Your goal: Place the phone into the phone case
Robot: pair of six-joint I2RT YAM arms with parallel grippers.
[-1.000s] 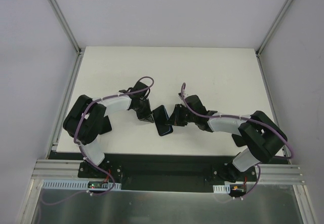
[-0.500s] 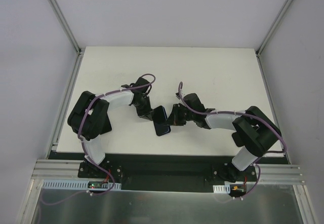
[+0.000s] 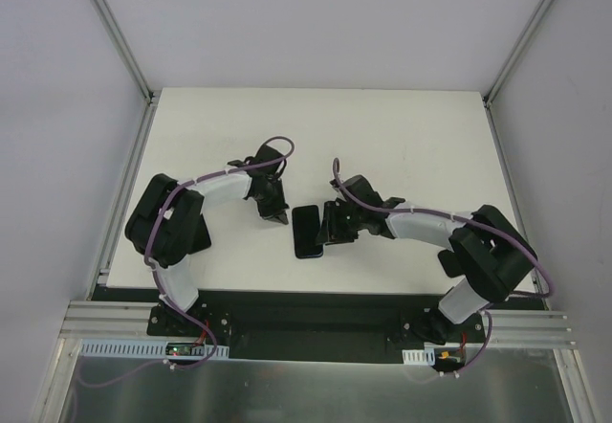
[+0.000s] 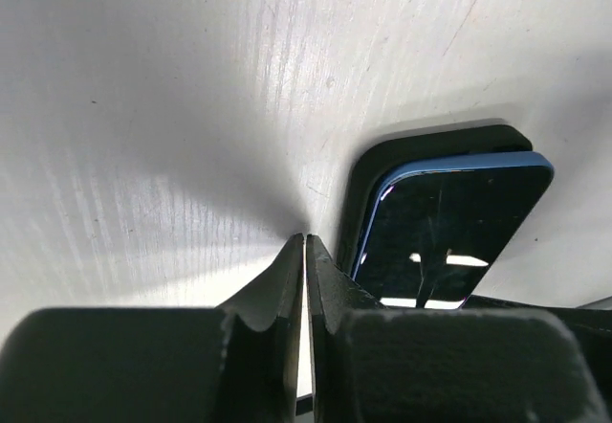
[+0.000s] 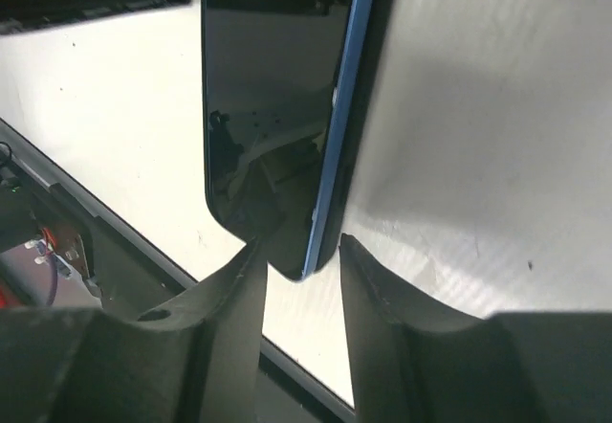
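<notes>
Lying on the white surface (image 3: pixel 402 136) between my arms, the phone (image 3: pixel 307 232) sits on top of the phone case (image 4: pixel 440 141), long axis near-to-far. My left gripper (image 4: pixel 305 249), pinched closed and empty, is beside its left edge. My right gripper (image 5: pixel 301 246) is spread astride its right edge.

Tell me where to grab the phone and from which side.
Probably by its long blue side edges, coming down from above at the end nearest the arm bases. The phone lies flat, screen up, on the case, so its faces offer no hold; only the thin rims do. The right gripper sits at that corner.
</notes>
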